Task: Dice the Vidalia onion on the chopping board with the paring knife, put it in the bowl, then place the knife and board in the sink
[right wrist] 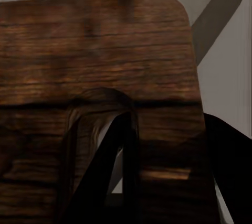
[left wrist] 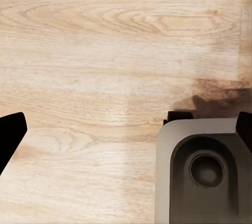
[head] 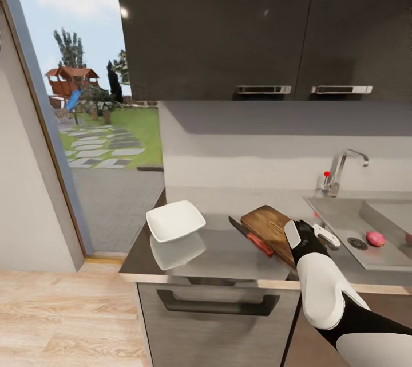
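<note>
**Onion in the sink, right tool at the board**

Vidalia onion (head: 375, 238), small pinkish bulb, lies in the sink (head: 343, 212) beside the drain; chopping board (head: 273, 229), dark-grained, lies on the surface (head: 229, 258) under the right tool (head: 312, 235), whose grip I cannot tell; paring knife (head: 252, 237) alongside; bowl (head: 175, 220) well apart.

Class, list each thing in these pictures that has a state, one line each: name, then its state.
Vidalia onion: whole, lying in the sink beside the drain.
sink: no water visible.
chopping board: flat on the countertop, nothing diced on it.
paring knife: lying beside the board's left edge.
bowl: upright, empty.
right gripper: over the board's near end; jaws' state unclear.
</note>
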You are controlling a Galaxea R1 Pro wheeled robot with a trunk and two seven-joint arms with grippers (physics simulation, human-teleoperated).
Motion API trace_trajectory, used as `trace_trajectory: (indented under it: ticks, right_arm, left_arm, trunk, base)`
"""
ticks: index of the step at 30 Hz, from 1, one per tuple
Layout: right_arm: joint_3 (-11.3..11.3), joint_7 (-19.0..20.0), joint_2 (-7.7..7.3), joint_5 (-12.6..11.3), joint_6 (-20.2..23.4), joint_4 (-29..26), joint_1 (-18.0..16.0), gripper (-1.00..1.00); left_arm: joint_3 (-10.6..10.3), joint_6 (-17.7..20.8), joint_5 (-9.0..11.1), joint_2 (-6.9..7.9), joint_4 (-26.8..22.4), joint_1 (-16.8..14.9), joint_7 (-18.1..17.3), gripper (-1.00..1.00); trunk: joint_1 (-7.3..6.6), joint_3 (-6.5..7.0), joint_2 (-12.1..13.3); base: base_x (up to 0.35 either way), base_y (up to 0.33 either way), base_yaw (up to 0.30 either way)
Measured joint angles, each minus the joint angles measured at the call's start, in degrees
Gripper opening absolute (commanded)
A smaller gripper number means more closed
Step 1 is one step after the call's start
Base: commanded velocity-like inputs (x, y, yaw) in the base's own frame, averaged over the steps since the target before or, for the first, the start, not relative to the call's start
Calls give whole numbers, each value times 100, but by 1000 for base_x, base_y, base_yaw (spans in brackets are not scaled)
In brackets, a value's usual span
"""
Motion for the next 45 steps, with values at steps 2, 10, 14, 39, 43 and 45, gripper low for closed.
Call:
trace_trajectory:
  ticks: [2,10,14,39,43,45]
  right_arm:
    - [2,0,0,1,3,0,1,-100]
    - [22,-26,0,-5,195,-96,-4,-100]
    - [28,-26,0,-7,218,-97,-3,-100]
    - [498,-2,-6,-8,536,-118,-4,-100]
    - [713,10,-37,-8,797,-326,-3,-100]
    - [820,12,-45,-8,928,-431,-5,-100]
  left_arm:
    - [0,1,0,0,3,0,0,100]
    - [0,8,0,0,5,0,0,100]
    - [0,9,0,0,5,0,0,100]
    - [0,10,0,0,5,0,0,100]
    - [0,10,0,0,5,0,0,100]
    - [0,10,0,0,5,0,0,100]
  trunk:
    - [0,18,0]
    - [0,90,0]
    - [0,127,0]
    - [0,353,0]
    - [0,390,0]
    - [0,408,0]
  base:
    - [0,0,0]
    - [0,0,0]
    - [0,0,0]
    - [0,0,0]
    - [0,0,0]
    - [0,0,0]
